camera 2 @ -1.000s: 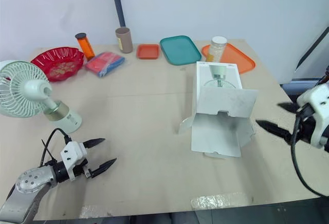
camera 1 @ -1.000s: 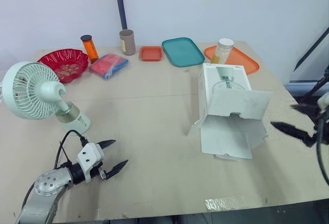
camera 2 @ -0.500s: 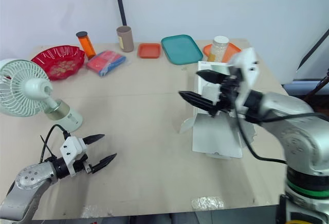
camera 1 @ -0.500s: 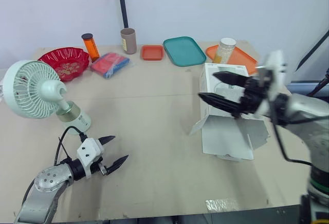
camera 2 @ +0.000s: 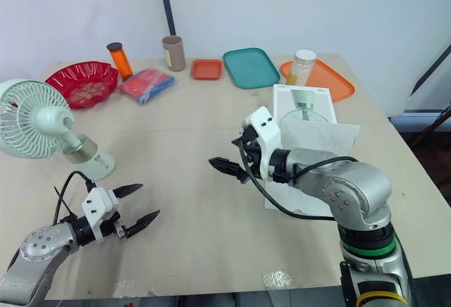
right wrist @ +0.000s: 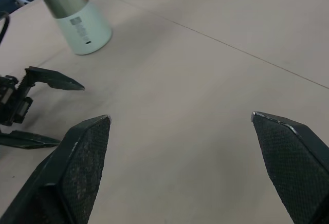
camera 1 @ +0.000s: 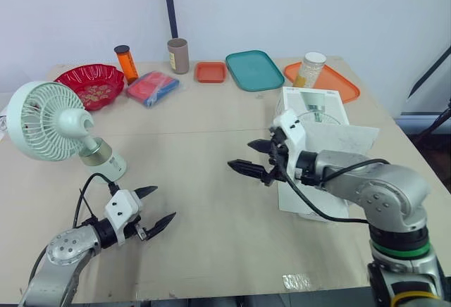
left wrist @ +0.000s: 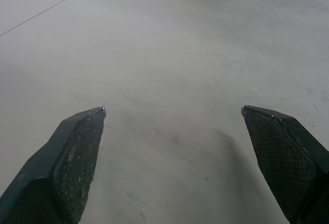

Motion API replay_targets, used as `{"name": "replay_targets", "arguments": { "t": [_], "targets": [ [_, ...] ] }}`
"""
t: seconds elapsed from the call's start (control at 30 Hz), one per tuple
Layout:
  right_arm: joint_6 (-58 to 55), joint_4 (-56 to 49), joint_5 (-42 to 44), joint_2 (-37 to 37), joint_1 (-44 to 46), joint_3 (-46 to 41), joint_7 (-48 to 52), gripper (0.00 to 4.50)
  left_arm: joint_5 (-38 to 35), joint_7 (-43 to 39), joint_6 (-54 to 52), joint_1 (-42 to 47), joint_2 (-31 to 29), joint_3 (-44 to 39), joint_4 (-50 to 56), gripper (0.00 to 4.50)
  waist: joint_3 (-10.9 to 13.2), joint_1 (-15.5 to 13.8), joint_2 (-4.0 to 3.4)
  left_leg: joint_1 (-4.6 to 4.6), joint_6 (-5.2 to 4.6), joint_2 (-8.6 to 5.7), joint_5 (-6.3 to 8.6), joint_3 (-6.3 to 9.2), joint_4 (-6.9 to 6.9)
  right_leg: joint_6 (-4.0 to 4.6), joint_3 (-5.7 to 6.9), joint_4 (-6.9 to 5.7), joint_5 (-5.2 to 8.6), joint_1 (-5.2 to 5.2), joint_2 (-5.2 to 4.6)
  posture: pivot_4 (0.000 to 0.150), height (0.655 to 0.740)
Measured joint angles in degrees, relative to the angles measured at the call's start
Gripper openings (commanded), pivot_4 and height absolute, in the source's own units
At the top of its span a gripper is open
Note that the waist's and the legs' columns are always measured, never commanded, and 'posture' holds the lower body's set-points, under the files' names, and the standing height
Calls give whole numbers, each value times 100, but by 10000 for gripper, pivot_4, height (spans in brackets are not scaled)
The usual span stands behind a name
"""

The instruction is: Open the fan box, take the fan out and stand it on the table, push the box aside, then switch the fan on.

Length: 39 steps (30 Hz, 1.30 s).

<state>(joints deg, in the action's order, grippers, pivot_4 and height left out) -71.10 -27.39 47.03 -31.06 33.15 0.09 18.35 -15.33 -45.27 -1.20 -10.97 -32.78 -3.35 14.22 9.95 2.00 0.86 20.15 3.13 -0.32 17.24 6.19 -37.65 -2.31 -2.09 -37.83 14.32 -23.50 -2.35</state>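
Standing upright on the beige wooden table, over at the left, is the pale mint plastic desk fan, with a round grille head and a gold band above its base. Left gripper sits wide open near the fan's base, not touching it. Right gripper hovers wide open too, mid-table, just beside the white cardboard fan box, which lies with its flaps open.

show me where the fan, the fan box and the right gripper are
fan (camera 1: 39, 120): left eye view, on its round cage
fan box (camera 1: 315, 103): left eye view, on its printed top face
right gripper (camera 1: 238, 153): left eye view, midway between its two fingertips
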Motion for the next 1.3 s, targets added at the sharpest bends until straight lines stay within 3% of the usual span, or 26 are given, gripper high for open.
{"name": "replay_targets", "arguments": {
  "t": [0.33, 0.77, 1.1, 1.3],
  "targets": [
    [-636, 474, -423, -192, 116, -35, -368, 44721, 17, 103, -22, -7, -2, -4, 1, 45000, 0, 1, 0, 2, 0, 0, 0, 0, 0, 0, 1, 1, 0, -3, 0, 1500, 7400],
    [-254, 942, -1131, -490, 281, -225, -191, 44721, 43, 130, -30, 21, -3, -4, 0, 45000, 0, 3, 0, 3, -1, 0, 0, -1, 0, 0, 0, 1, 0, -3, 1, 1500, 7400],
    [1543, -45, -933, -500, -510, 91, 1595, 44721, -181, 362, -140, -96, 61, -392, 251, 45000, 1, 4, 2, 2, -3, 2, 2, 1, -1, -3, 3, 8, -1, 1, -1, 1500, 7400],
    [3197, 501, -1539, -317, -843, 778, 2677, 44721, -199, 981, -174, -774, 494, -737, 767, 45000, 1, 24, 4, -1, -2, 4, 1, 0, 0, -3, 2, 14, -4, 4, 1, 1500, 7400]
  ]
}}
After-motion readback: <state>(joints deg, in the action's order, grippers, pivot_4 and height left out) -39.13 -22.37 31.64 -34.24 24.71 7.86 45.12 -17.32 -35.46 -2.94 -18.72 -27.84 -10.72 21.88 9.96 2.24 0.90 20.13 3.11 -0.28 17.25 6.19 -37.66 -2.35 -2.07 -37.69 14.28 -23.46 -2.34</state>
